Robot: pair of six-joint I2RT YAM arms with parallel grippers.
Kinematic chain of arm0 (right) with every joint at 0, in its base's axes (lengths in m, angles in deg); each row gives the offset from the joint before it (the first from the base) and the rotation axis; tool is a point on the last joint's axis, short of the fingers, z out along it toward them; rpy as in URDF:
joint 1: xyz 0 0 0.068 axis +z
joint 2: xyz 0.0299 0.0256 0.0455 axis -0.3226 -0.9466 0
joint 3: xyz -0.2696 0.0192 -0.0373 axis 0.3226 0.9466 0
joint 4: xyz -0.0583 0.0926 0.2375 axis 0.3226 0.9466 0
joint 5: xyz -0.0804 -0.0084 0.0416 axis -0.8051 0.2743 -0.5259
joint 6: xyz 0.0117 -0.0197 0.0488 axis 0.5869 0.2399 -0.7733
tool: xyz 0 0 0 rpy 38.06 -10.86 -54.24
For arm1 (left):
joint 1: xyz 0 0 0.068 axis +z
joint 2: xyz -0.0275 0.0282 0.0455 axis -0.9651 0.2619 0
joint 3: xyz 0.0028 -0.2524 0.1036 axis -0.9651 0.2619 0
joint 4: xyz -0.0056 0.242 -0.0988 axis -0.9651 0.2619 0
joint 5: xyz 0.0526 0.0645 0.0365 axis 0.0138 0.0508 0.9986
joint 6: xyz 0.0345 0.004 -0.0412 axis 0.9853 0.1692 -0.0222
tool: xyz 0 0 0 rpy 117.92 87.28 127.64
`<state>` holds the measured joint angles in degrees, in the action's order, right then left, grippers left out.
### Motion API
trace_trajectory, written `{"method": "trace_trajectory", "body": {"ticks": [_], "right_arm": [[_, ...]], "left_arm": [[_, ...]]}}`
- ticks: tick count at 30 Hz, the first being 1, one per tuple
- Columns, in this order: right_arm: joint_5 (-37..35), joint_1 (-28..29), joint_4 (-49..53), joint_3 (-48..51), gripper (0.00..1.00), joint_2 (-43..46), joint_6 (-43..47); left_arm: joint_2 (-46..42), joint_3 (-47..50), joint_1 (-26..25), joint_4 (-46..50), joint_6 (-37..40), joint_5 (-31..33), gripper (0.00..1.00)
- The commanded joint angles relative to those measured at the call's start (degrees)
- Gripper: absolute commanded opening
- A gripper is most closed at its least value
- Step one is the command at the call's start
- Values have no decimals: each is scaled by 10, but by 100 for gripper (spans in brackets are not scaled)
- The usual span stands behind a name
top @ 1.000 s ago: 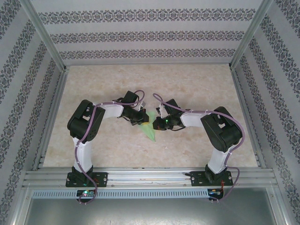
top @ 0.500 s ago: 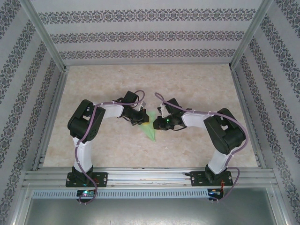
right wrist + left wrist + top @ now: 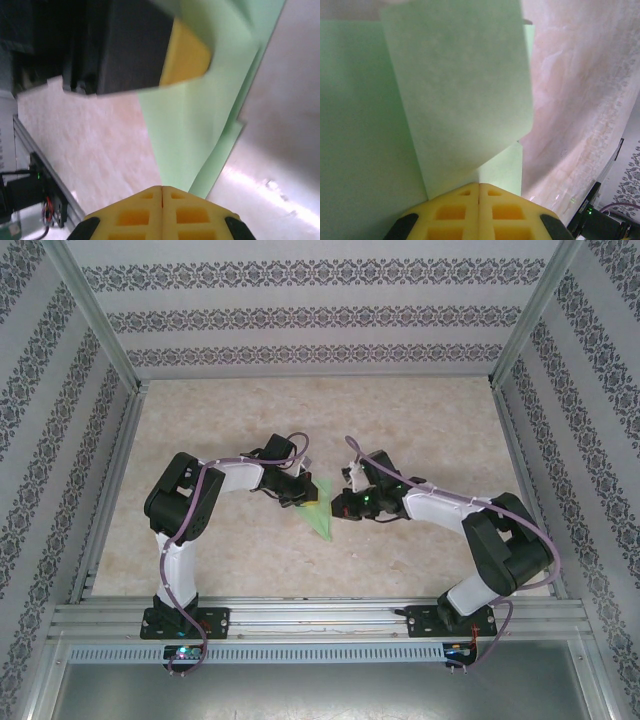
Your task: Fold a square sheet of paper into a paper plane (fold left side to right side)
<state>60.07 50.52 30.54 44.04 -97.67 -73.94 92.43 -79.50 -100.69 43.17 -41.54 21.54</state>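
Observation:
The square sheet of paper is light green and folded into a creased shape that tapers to a point toward the near side. It lies at the table's middle between both grippers. My left gripper is at its left edge. In the left wrist view its yellow fingertips are shut where a raised flap of the paper runs into their seam. My right gripper is at the paper's right edge, shut where the layered paper narrows into its tips. The left gripper's yellow finger rests against the paper above.
The beige marbled table stretches open behind and beside the arms. Aluminium rails run along the near edge and both sides, and patterned walls close in the back and sides. Cables loop over both arms.
The right arm's elbow has swung out to the right and its forearm now stretches longer toward the paper. The left arm and the paper stay where they were.

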Motion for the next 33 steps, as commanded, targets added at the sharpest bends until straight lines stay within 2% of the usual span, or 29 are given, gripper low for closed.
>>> {"method": "trace_trajectory", "body": {"ticks": [1, 11, 17, 23, 30, 33], "right_arm": [[35, 23, -44, 15, 0, -13, -39], [34, 47, -87, 18, 0, -67, -63], [17, 50, -86, 35, 0, -45, -66], [-19, 48, -24, 29, 11, 4, -44], [-68, 58, 51, 5, 23, 1, -24], [-80, 66, 72, -12, 24, -9, -21]], "left_arm": [[35, 21, -3, 33, 6, 65, 0], [33, 20, -3, 34, 6, 66, 0], [32, 19, -3, 35, 6, 67, 0], [31, 16, -2, 36, 5, 67, 0], [30, 15, -3, 36, 4, 68, 0], [28, 15, -3, 37, 4, 69, 0]]}}
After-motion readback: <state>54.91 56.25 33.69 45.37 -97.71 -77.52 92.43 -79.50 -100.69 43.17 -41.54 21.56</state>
